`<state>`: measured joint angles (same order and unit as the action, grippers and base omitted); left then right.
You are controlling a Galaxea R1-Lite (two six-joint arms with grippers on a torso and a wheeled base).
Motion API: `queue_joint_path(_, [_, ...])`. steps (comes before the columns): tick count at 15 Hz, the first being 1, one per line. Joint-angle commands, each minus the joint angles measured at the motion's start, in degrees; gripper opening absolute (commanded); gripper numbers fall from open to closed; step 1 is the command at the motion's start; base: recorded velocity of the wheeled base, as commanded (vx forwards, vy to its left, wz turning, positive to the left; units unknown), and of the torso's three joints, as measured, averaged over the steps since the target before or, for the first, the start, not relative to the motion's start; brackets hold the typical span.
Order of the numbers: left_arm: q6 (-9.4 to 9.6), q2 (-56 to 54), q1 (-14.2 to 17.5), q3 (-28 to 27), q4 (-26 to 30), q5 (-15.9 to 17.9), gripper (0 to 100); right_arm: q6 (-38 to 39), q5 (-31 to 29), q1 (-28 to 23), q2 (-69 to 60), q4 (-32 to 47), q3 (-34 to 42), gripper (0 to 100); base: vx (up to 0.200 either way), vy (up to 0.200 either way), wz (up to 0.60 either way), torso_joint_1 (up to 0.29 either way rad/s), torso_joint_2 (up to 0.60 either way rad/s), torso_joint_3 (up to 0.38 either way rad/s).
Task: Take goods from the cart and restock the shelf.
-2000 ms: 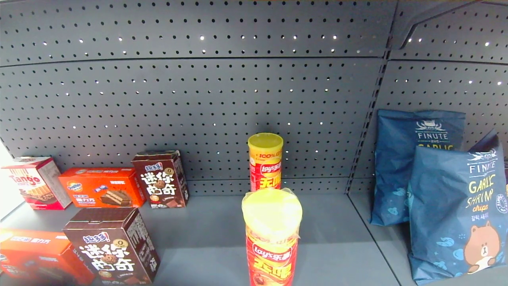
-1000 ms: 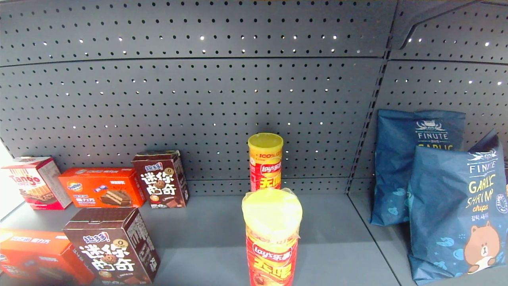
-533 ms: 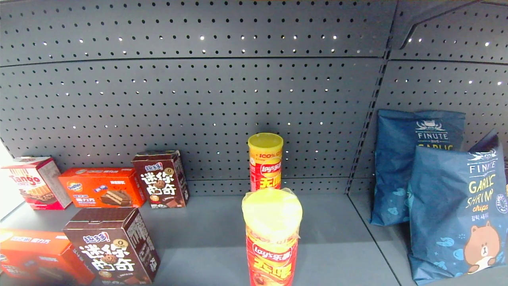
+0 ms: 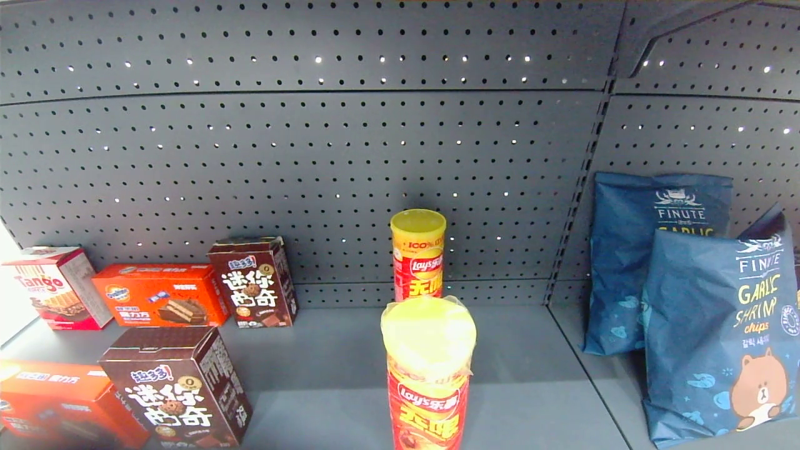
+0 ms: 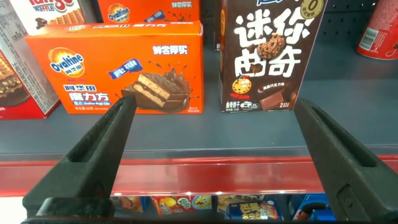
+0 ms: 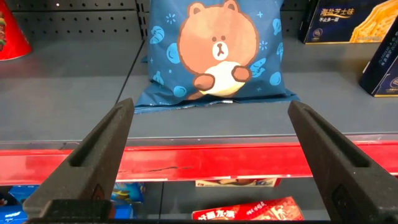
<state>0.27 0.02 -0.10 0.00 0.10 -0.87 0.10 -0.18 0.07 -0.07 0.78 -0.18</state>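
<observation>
Nearest, the left gripper (image 5: 216, 106) hangs before the red front strip (image 5: 199, 171) of the grey metal shelf (image 4: 312, 375), its black fingers spread wide and holding nothing. To the right, the right gripper (image 6: 211, 107) is equally wide open and empty. On the shelf's front row, from the left, stand a flat orange cardboard cake box (image 4: 50, 394), a dark brown cookie carton (image 4: 178, 387), a red cylindrical chip can with a yellow lid (image 4: 428, 375) and a blue foil snack bag printed with a bear (image 4: 719, 337). Farther back stand a red-and-white wafer box (image 4: 56, 287), a second orange box (image 4: 159, 294), a second brown carton (image 4: 253, 281), a second chip can (image 4: 417, 256) and another blue bag (image 4: 644, 250), all near the dark perforated back panel (image 4: 312, 156).
</observation>
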Motion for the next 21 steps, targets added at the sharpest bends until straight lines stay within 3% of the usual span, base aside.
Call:
queue_joint_path(1, [0.00, -0.02, 0.01, 0.00, -0.01, -0.01, 100, -0.01, 0.01, 0.01, 0.07, 0.01, 0.01, 100, 0.000, 0.000, 0.00, 0.000, 0.00, 0.000])
queue_joint_path(21, [-0.09, -0.02, 0.01, 0.00, -0.01, 0.07, 100, -0.01, -0.17, 0.01, 0.07, 0.01, 0.01, 100, 0.000, 0.000, 0.06, 0.000, 0.00, 0.000])
